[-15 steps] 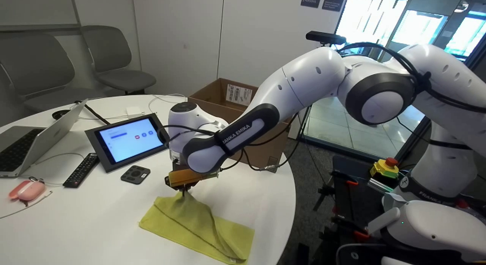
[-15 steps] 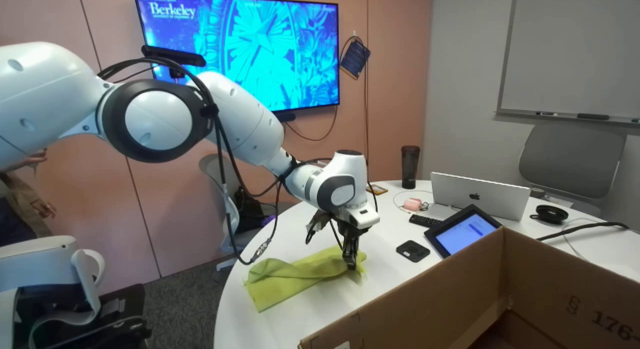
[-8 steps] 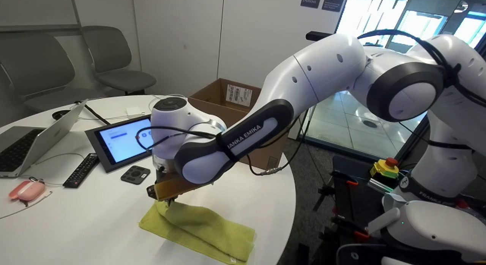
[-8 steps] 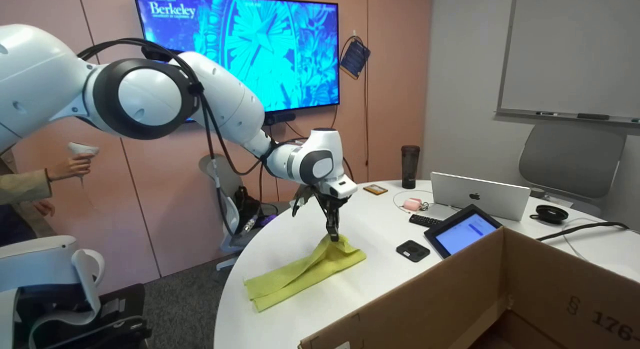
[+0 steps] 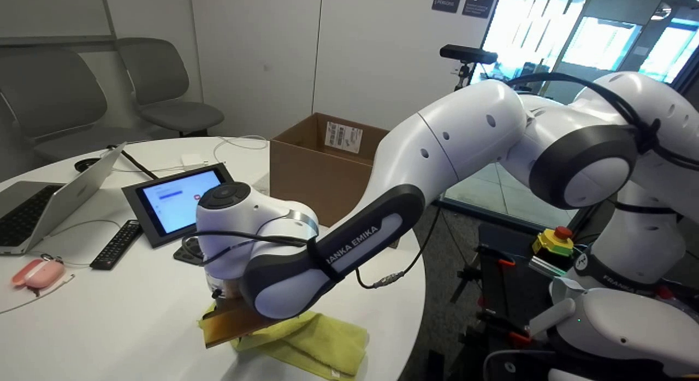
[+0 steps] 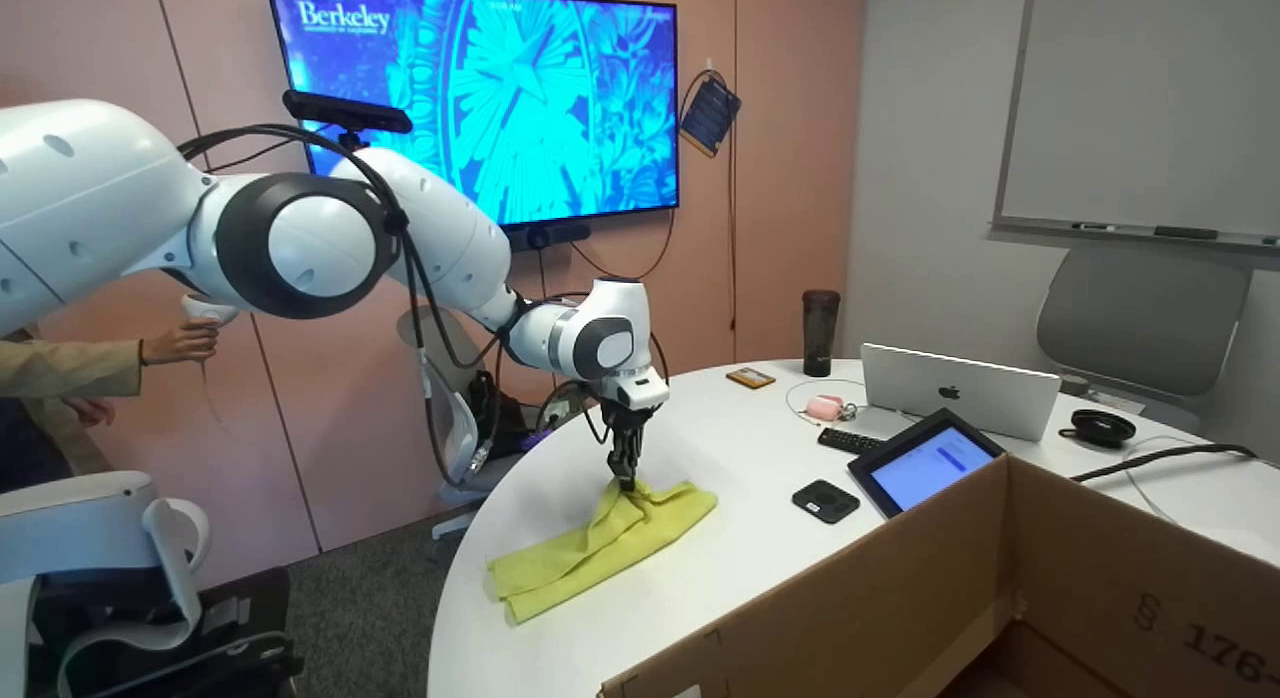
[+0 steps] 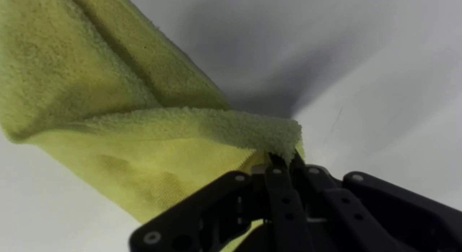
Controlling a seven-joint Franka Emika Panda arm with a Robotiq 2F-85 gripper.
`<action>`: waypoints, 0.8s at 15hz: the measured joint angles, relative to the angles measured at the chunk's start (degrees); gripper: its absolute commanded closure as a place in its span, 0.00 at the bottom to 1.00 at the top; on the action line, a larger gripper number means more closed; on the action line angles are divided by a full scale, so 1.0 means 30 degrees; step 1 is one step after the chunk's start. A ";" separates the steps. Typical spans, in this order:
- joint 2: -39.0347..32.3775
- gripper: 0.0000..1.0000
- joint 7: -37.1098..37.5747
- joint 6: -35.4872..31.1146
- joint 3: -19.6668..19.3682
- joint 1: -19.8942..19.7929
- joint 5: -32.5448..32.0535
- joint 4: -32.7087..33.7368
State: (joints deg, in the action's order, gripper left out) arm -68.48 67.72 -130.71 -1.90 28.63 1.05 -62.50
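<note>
A yellow-green cloth (image 5: 327,345) lies folded and rumpled on the white round table; it also shows in an exterior view (image 6: 590,568) and fills the left of the wrist view (image 7: 108,89). My gripper (image 6: 626,481) points down at the cloth's far part. In the wrist view the fingers (image 7: 287,160) are closed on a pinched edge of the cloth, which is lifted into a raised ridge. The rest of the cloth lies on the table. In an exterior view the fingertips are hidden behind the orange-brown plate (image 5: 235,321) on the wrist.
An open cardboard box (image 5: 322,176) stands near the table edge, also large in an exterior view (image 6: 850,588). On the table are a tablet (image 5: 183,201), a black square device (image 6: 826,501), a remote (image 5: 116,244), a laptop (image 6: 960,393), a pink case (image 5: 41,273) and a dark tumbler (image 6: 820,333).
The gripper has moved left in both exterior views, rising and then lowering, with the cloth's pinched edge. The cloth's upper layer has been drawn over and bunched near the fingers.
</note>
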 measured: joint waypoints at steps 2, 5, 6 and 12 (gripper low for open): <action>-0.0618 1.00 0.1179 0.0277 -0.0013 -0.0054 0.0323 0.1124; -0.1225 1.00 0.2918 0.0461 -0.0007 -0.0383 0.1251 0.2978; -0.1325 1.00 0.3429 0.0463 -0.0007 -0.0531 0.1533 0.3539; -0.2063 0.75 0.7274 0.0367 -0.0212 -0.0833 0.1603 0.6108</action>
State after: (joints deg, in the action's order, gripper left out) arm -74.67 89.55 -129.61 -2.53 26.13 5.86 -44.17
